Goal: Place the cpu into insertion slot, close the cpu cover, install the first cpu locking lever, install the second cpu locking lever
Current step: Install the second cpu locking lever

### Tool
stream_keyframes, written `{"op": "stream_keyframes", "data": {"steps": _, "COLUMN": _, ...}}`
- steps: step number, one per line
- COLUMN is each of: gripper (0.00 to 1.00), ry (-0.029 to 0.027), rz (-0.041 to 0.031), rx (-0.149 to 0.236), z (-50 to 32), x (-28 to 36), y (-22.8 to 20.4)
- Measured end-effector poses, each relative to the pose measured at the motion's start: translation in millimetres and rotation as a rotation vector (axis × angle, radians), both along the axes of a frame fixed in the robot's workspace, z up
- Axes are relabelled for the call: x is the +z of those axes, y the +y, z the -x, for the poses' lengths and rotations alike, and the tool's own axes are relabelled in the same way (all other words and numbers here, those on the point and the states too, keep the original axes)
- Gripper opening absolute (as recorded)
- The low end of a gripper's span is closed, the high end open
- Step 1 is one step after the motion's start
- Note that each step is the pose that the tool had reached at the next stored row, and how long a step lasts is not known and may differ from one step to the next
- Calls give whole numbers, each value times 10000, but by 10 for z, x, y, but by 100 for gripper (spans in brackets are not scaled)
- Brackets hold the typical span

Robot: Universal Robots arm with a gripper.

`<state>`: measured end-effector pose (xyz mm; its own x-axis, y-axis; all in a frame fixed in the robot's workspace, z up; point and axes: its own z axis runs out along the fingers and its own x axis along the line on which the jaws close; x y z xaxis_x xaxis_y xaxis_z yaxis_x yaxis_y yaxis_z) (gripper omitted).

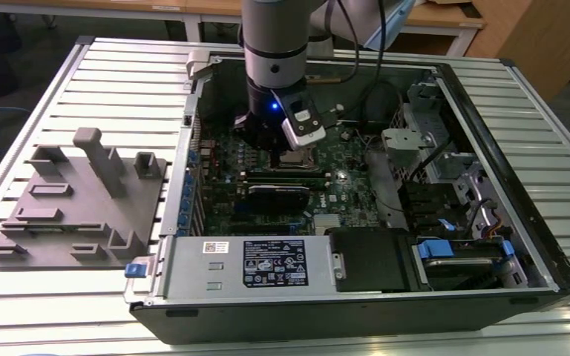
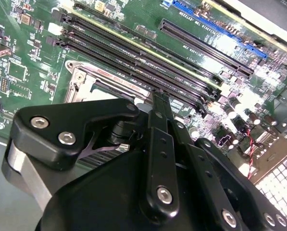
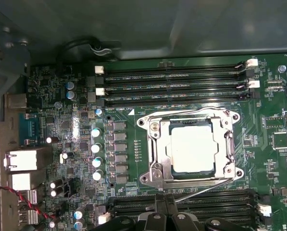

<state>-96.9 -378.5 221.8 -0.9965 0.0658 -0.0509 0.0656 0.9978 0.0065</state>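
One cpu (image 3: 191,148) under its cpu cover (image 3: 228,144), just beside the tool (image 3: 166,217), fingers pressed together.

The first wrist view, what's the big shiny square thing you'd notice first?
That is the cpu, a pale silver square lying in the insertion slot, with the silvery cpu cover framing it on the green motherboard. Long black memory slots run beside it. In the exterior view, the robot arm reaches down into the open computer case over this spot.
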Motion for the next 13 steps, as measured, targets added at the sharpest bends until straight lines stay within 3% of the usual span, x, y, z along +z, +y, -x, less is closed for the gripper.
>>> {"op": "stream_keyframes", "data": {"steps": 13, "gripper": 10, "ry": 1, "rz": 2, "rx": 0, "z": 3, "x": -35, "y": 0}}
